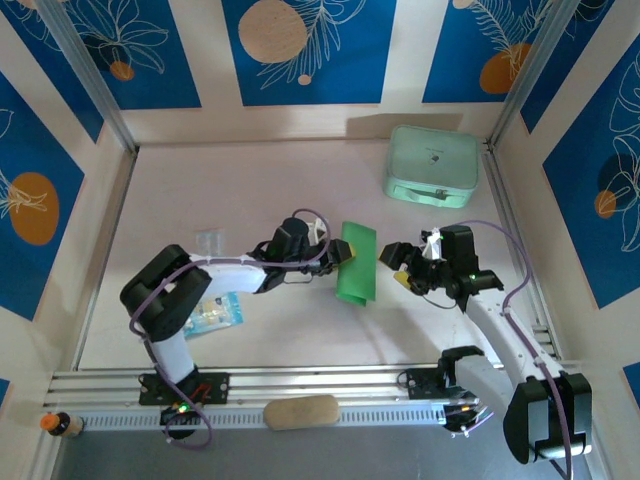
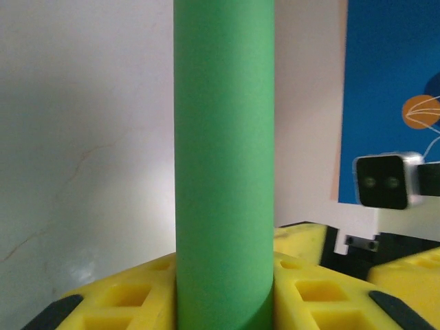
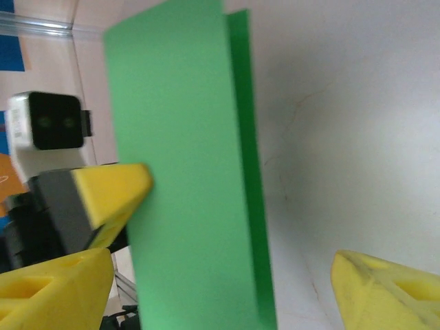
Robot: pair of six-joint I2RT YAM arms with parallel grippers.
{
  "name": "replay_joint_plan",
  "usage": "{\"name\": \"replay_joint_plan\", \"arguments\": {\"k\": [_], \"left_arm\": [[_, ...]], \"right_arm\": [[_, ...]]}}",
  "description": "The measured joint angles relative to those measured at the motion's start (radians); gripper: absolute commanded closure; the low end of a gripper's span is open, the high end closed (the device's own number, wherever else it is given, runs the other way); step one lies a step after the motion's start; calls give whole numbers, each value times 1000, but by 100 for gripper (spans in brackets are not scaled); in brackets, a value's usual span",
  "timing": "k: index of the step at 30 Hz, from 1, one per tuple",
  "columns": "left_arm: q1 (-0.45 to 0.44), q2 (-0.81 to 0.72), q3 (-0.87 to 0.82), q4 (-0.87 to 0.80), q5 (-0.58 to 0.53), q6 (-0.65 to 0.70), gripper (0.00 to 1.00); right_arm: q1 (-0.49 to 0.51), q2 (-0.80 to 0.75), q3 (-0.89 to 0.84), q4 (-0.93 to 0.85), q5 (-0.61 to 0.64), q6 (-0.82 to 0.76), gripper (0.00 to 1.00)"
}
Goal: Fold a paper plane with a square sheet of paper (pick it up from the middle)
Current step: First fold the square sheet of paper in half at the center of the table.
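My two arms are white shells with black joint housings, the left arm and the right arm each trailed by a looping purple cable. The left pincer and right pincer wear bright yellow fingers moulded with square pockets and dark inlays. I see a silver-cased, black-faced, two-lensed camera on each wrist

Overhead; 2 wrist close-ups, shared sheet
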Motion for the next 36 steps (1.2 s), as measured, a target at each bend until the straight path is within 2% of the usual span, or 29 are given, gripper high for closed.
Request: {"name": "replay_joint_plan", "arguments": {"k": [16, 24, 30, 36], "left_arm": [[0, 103, -26, -67, -5, 7, 65], [0, 94, -38, -107, -37, 36, 53], [-9, 60, 20, -289, -93, 128, 44], [-16, 32, 84, -504, -180, 229, 42]], "right_arm": [[0, 2, -39, 89, -62, 0, 24], [0, 46, -39, 109, -73, 0, 25], [8, 74, -39, 115, -76, 0, 25], [18, 88, -39, 118, -76, 0, 25]]}}
